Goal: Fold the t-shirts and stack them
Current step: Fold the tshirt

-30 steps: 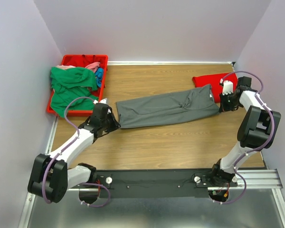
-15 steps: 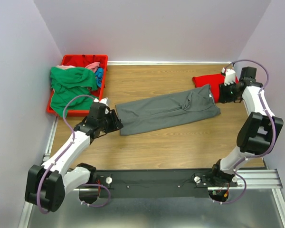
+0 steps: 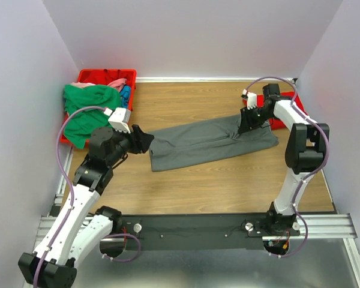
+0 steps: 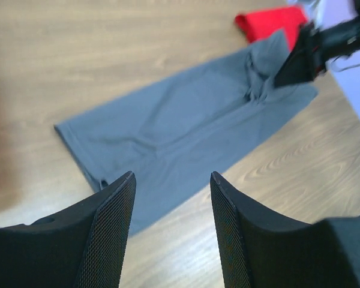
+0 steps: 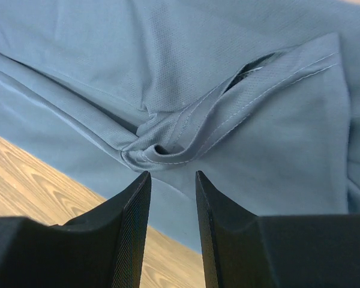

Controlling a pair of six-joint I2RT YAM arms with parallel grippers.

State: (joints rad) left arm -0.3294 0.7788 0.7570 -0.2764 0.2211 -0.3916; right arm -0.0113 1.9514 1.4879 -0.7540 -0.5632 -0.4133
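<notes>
Two arms are reaching in over a wooden table (image 3: 216, 180), one from each near corner.

Dark grey t-shirt (image 3: 204, 144): it is lying flat on the table between the arms as a long band, running from near left up to far right. A creased, bunched fold is showing near its right end.

Red bin (image 3: 108, 74): it is sitting at the far left corner. A green t-shirt (image 3: 87, 111) is spilling over its near rim, and a pink t-shirt (image 3: 117, 83) and a blue t-shirt (image 3: 125, 95) are lying inside it.

Red t-shirt (image 4: 270, 23): it is lying at the far right of the table, just beyond the grey shirt's right end and partly hidden by the right arm.

Left gripper (image 4: 171, 180): it is hanging just off the grey shirt's left end, clear of the cloth. Its fingers are standing well apart and are holding nothing.

Right gripper (image 5: 171, 177): it is hovering close over the bunched fold. Its fingers are parted with a narrower gap and nothing is sitting between them. Whether the tips are touching the cloth cannot be told.
</notes>
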